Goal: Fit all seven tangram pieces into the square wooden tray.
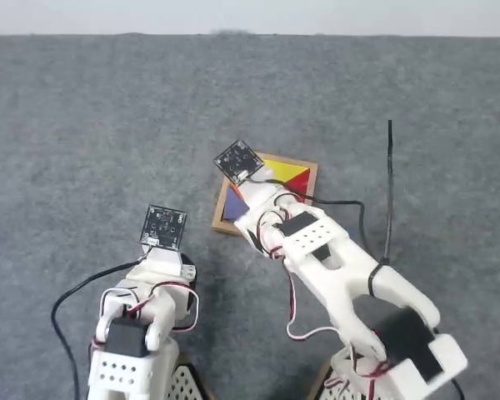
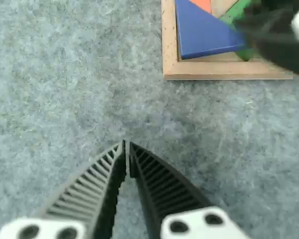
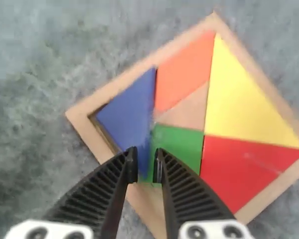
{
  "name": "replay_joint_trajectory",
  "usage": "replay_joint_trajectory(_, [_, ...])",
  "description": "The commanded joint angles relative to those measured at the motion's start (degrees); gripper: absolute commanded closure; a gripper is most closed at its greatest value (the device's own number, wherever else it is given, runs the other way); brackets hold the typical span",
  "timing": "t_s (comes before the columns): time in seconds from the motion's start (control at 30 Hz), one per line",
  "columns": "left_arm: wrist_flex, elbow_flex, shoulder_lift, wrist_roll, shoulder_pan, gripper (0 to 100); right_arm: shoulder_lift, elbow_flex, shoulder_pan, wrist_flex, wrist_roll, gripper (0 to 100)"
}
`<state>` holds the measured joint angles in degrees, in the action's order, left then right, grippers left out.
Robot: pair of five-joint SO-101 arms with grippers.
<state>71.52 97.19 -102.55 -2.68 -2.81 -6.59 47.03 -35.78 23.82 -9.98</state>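
1. The square wooden tray is seen on the grey felt-like table covering, partly covered by the right arm.
2. Inside the tray, an orange piece, a green square, a large yellow triangle and a large red triangle are laid flat, edges touching, while a blue triangle sits tilted, its edge over the green.
3. A pale wood-coloured triangle is enclosed between orange, green and yellow; whether it is a piece or bare tray floor cannot be told.
4. The right gripper is held over the seam of blue and green, its jaws parted by a narrow gap.
5. The left gripper is held above the covering near a tray corner, its jaws pressed together.
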Motion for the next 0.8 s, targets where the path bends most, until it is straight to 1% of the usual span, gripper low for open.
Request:
replay_joint_trajectory(0.0, [0.4,-0.7,-0.7,-0.7,-0.1,99,0.0,-2.9,-0.5,-0.5,-0.7,92.9])
replay_joint_trajectory(0.37, [0.4,-0.7,-0.7,-0.7,-0.1,99,-0.2,-3.1,-0.7,1.1,-0.7,93.0])
replay_joint_trajectory(0.5, [0.4,-0.7,-0.7,-0.7,-0.1,99,0.2,-3.1,-2.8,1.1,-0.8,93.0])
replay_joint_trajectory(0.77, [0.4,-0.7,-0.7,-0.7,-0.1,99,-5.0,-1.8,-1.9,0.9,-0.7,92.9])
